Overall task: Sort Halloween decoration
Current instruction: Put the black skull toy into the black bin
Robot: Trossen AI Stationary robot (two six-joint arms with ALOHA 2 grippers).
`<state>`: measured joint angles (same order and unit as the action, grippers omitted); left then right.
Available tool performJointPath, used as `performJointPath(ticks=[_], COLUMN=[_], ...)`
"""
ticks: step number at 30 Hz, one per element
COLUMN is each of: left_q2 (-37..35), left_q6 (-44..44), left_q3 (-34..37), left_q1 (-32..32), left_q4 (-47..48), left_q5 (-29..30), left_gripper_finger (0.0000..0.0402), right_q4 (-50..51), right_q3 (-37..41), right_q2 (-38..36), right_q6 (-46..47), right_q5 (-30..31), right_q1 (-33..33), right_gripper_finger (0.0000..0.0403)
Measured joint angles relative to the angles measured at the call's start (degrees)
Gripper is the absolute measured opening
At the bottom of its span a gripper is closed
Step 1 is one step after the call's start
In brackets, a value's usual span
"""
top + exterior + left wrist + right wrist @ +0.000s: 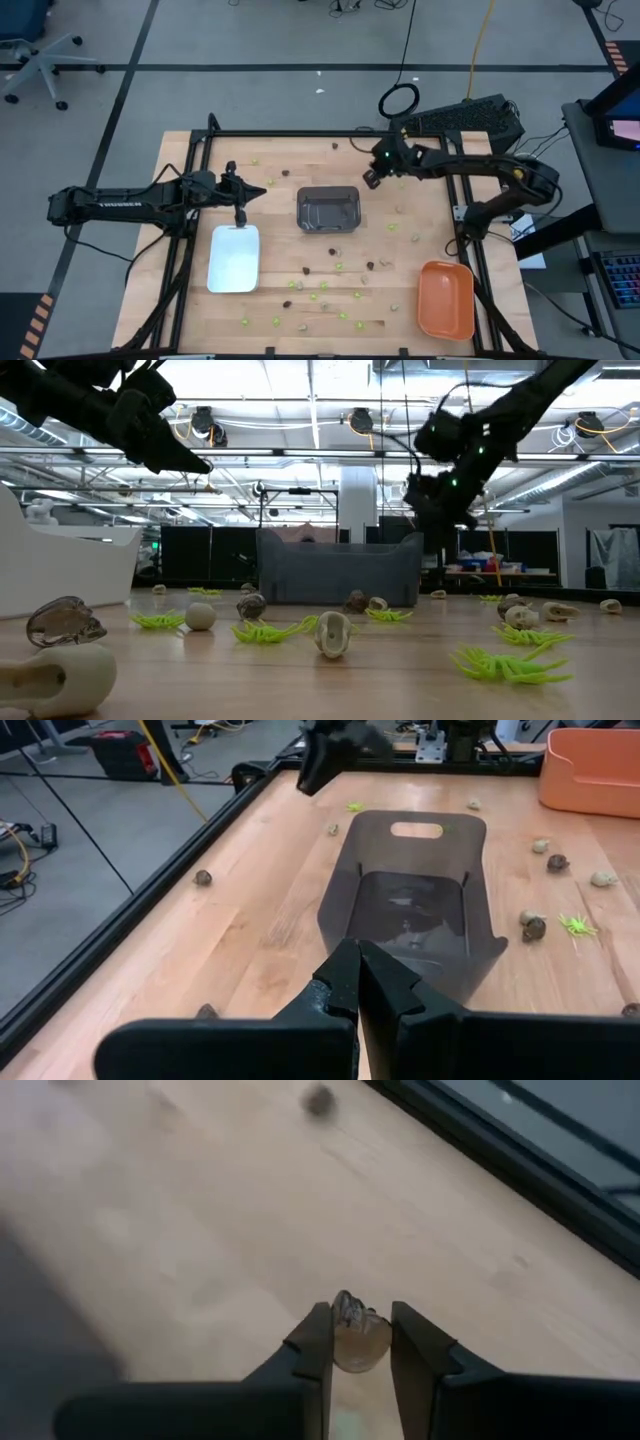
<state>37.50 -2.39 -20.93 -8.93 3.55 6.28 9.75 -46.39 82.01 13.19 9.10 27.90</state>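
Right gripper (356, 1342) jaws clenched on pale translucent trinket (357, 1342), pinched between fingertips, above desk (200, 1230). Left jaws shut, empty.

Pale trinket (360, 1342) between right hand (360, 1342) fingers: blurred, shape unclear

White tray (233, 258), dark grey tray (328, 209), orange tray (445, 300), lime-green trinkets (510, 663)
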Motion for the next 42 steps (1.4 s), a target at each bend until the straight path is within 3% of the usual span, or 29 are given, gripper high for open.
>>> performJointPath(ticks=[8, 17, 32, 39, 42], left_q2=[0.0, 0.0, 0.0, 1.9, 3.2], left_q6=[0.4, 0.5, 0.8, 3.7, 6.3], left_q3=[0.0, 0.0, 0.0, 0.0, 0.0], left_q1=[0.0, 0.0, 0.0, 0.2, 1.2], left_q4=[-0.1, -0.1, -5.8, -5.6, -5.7], left_q5=[0.2, 0.7, -0.1, -7.6, -8.0], left_gripper_finger=[0.0001, 0.0001, 0.0001, 0.0001, 0.0001], right_q4=[-20.9, -44.9, -46.0, -46.7, -45.8], right_q3=[6.1, 13.1, 13.2, 13.2, 13.2], right_q2=[-1.7, -1.4, -1.4, -1.4, -1.4], right_q6=[-0.4, -9.0, -13.9, -14.1, -14.6], right_q5=[0.1, -0.3, -0.2, 0.0, 0.0], right_q1=[-10.6, -19.1, -31.2, -34.2, -35.2], right_gripper_finger=[0.0046, 0.0046, 0.0054, 0.0056, 0.0056])
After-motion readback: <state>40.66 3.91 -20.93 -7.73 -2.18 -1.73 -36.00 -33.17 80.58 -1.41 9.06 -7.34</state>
